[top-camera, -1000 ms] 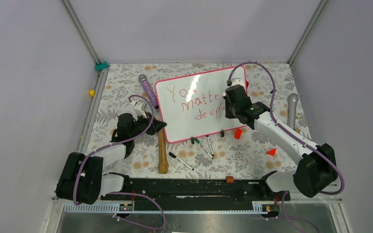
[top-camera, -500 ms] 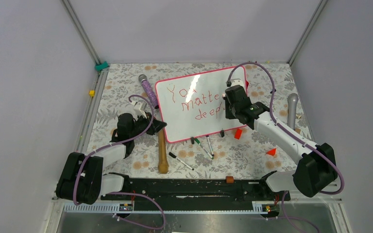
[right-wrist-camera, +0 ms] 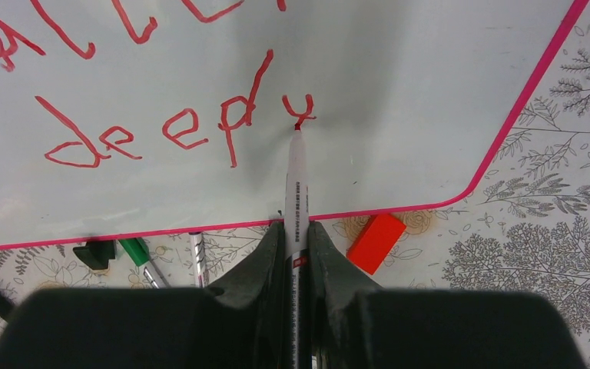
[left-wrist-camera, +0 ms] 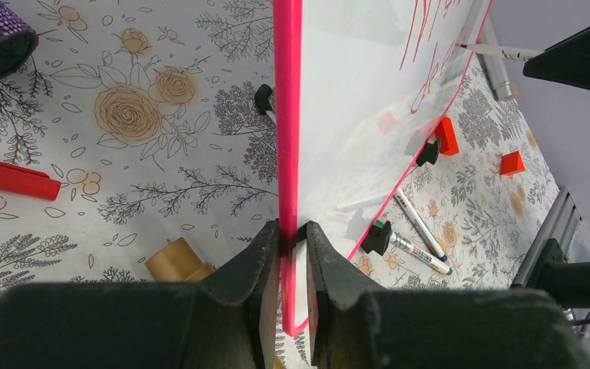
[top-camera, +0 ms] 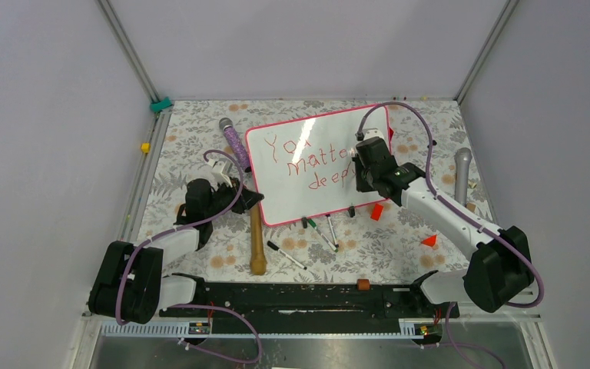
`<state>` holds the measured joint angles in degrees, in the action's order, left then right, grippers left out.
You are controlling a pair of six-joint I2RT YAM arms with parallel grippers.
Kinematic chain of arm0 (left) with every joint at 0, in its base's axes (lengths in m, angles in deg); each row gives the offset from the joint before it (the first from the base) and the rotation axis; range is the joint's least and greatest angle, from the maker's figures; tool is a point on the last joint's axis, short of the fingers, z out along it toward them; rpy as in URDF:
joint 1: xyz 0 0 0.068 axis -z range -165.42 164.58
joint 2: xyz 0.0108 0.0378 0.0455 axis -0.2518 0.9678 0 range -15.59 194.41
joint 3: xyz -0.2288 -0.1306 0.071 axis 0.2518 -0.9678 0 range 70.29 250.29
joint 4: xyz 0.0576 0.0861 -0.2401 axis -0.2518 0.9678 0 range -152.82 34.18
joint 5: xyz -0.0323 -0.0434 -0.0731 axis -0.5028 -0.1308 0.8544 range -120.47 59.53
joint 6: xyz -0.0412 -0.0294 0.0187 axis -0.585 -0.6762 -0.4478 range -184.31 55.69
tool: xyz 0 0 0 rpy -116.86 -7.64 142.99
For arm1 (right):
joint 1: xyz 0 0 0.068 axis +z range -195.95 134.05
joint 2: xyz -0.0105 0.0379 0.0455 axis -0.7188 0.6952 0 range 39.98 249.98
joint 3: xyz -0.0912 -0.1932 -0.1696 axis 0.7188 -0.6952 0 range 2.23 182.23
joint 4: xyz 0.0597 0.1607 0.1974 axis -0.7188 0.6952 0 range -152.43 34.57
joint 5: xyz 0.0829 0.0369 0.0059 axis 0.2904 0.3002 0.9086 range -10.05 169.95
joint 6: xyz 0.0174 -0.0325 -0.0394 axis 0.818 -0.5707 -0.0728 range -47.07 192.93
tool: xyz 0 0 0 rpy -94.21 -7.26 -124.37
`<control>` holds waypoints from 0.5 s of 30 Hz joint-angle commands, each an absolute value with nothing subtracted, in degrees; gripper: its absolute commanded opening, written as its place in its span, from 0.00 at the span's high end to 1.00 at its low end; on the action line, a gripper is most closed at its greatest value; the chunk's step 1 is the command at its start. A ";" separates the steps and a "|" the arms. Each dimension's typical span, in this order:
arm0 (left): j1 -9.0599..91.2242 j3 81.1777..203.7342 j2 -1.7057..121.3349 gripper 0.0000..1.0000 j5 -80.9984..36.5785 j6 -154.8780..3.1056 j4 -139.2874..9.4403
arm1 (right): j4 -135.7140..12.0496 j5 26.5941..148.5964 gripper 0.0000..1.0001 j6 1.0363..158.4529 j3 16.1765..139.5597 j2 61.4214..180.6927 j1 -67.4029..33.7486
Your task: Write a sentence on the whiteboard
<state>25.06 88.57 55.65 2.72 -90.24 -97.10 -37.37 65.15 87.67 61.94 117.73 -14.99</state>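
The whiteboard (top-camera: pixel 296 201), pink-framed, lies tilted on the flowered table. My left gripper (top-camera: pixel 255 198) is shut on its near left frame edge; in the left wrist view the fingers (left-wrist-camera: pixel 293 231) pinch the pink frame (left-wrist-camera: pixel 287 115). The sentence (top-camera: pixel 307 165) is in red letters; the right wrist view shows "deeply" (right-wrist-camera: pixel 177 131). My right gripper (right-wrist-camera: pixel 296 231) is shut on a white marker (right-wrist-camera: pixel 296 184). The marker's red tip touches the foot of the last "y" (right-wrist-camera: pixel 299 111). From above, the right gripper (top-camera: pixel 361 173) covers the ends of the lines.
A wooden bat (top-camera: pixel 257 242) lies below the board's left corner. A purple microphone (top-camera: pixel 233 142) lies at the board's left, a grey one (top-camera: pixel 462 173) at far right. Loose markers (top-camera: pixel 319 231) and red blocks (top-camera: pixel 376 212) lie along the board's near edge.
My right gripper has shifted slightly toward the near side with the marker on the board. The left gripper and the board have stayed put.
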 commanded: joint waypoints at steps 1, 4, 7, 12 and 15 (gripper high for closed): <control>25.03 90.41 55.80 1.00 -0.37 -88.55 -97.89 | -36.46 67.07 1.00 86.85 60.97 117.90 -15.28; 25.03 90.54 55.83 1.00 -0.40 -88.56 -97.88 | -36.33 67.40 1.00 86.85 60.63 117.72 -15.31; 25.04 90.42 55.79 1.00 -0.36 -88.56 -97.88 | -36.36 68.20 1.00 86.84 60.42 117.71 -15.28; 25.04 90.45 55.78 1.00 -0.35 -88.55 -97.85 | -36.33 69.41 1.00 87.08 60.00 117.86 -15.21; 24.98 90.49 55.78 1.00 -0.33 -88.55 -97.89 | -36.34 69.87 1.00 87.17 59.74 117.95 -15.27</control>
<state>25.06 88.59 55.65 2.72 -90.22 -97.12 -35.88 68.05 87.48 60.47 117.73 -14.99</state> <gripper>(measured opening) 0.155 0.165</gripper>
